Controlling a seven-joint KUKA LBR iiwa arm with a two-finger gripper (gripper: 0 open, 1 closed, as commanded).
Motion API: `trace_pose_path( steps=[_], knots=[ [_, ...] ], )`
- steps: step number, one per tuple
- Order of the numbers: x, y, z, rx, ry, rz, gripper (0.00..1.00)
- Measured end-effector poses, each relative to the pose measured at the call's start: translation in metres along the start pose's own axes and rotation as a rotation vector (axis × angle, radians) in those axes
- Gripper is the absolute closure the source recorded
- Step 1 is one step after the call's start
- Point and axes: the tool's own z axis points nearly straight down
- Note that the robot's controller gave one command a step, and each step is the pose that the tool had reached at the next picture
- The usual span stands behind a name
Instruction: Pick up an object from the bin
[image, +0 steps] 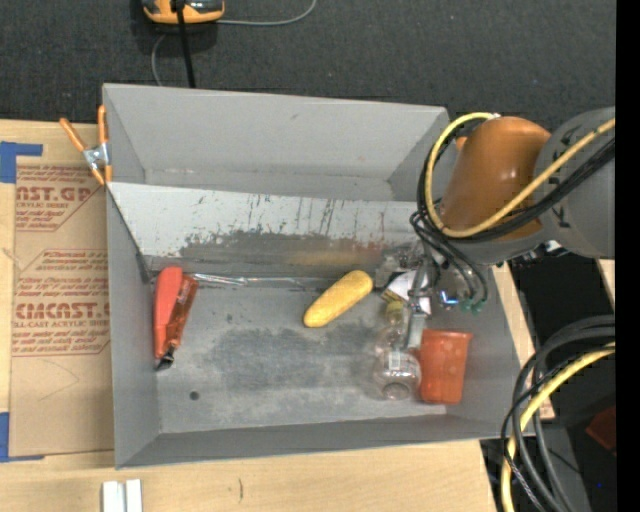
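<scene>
My gripper (413, 302) hangs low at the right side of the bin, under the arm's orange cover. Just below it on the bin floor lies a small clear plastic jar (396, 373). An orange-red cup-like block (444, 366) rests right beside the jar, against the bin's right wall. A yellow corn-shaped thing (338, 298) lies aslant to the left of the gripper, a short gap away. I see nothing held in the gripper.
A long red-orange tool with a dark tip (170, 314) lies along the left wall, far from the gripper. The bin's sloped back wall rises close behind the gripper. Bare floor spreads between the tool and the yellow thing.
</scene>
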Motion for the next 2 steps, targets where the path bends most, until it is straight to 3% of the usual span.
trace_pose_path(
  steps=[1,2],
  knots=[
    [-0.002,0.0,-0.005,0.001,-0.008,-0.001,0.0],
    [-0.019,0.021,0.025,0.002,-0.009,-0.156,0.0]
  ],
)
